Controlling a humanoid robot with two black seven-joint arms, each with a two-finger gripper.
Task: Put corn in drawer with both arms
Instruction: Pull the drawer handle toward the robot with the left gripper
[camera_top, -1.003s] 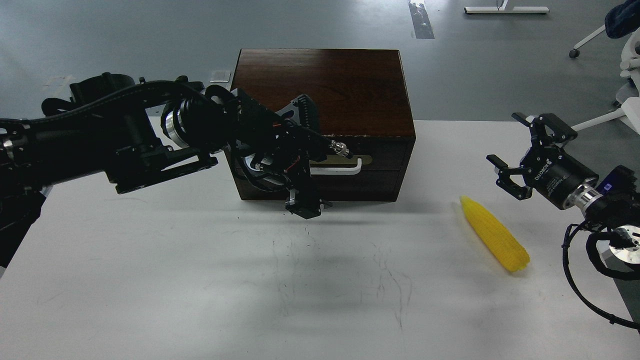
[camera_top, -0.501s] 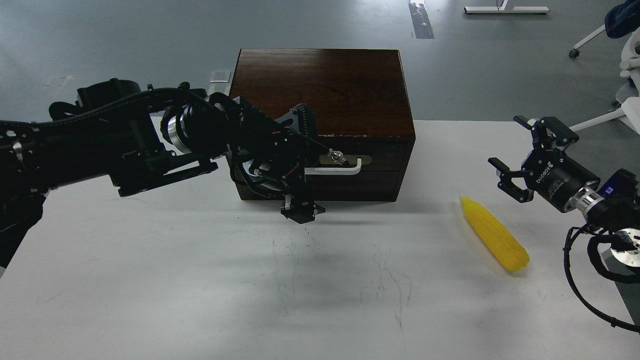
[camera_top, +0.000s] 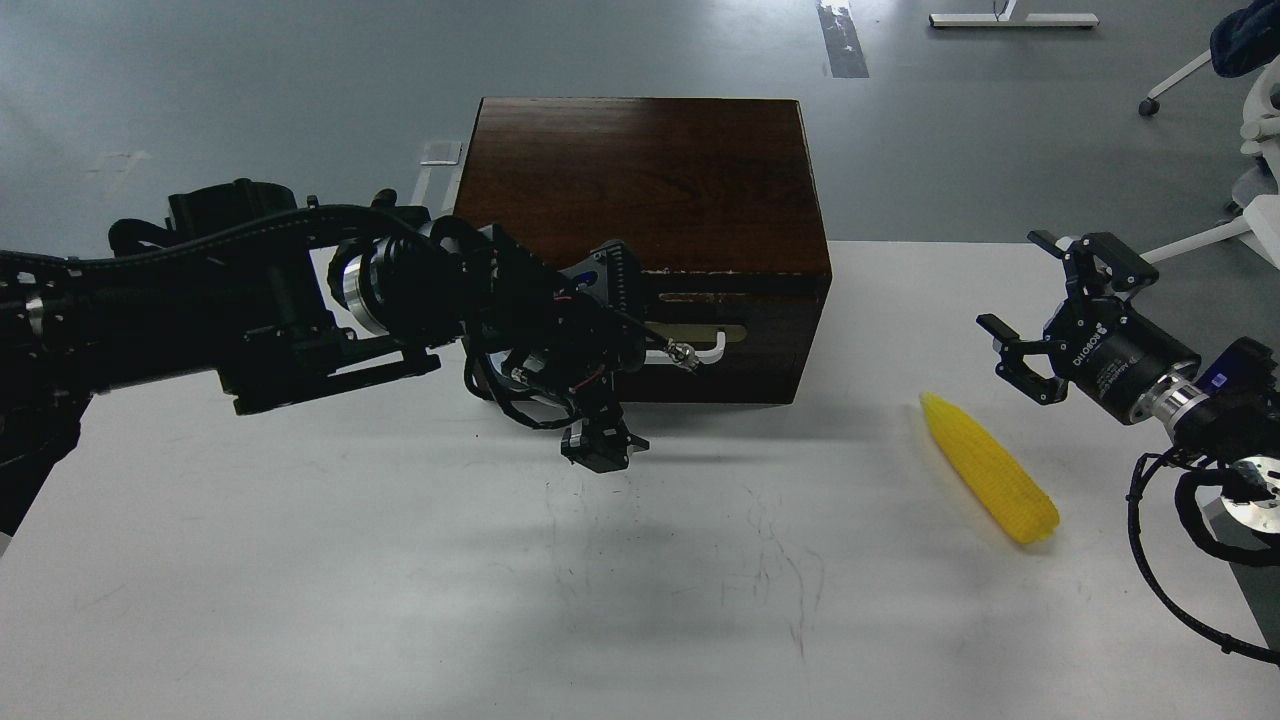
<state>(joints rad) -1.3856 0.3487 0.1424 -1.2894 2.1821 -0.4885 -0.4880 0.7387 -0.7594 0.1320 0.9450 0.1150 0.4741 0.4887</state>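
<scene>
Evidently the drawer (camera_top: 700, 345) is being pulled open by the left gripper (camera_top: 625, 350), open at the handle (camera_top: 690, 350), while the corn (camera_top: 988, 467) lies on the table (camera_top: 300, 600) beneath the spread right gripper (camera_top: 1040, 315), to be grasped next.

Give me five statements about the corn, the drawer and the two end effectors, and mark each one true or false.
1. The corn lies on the white table, right of the wooden box. True.
2. The right end effector grips the corn. False: it hangs open above the cob's tapered end, apart from it.
3. The drawer is slightly open. True: a pale gap shows along its top edge.
4. The left end effector is in front of the white bar handle. True.
5. The corn is inside the drawer. False: it is out on the table.
</scene>
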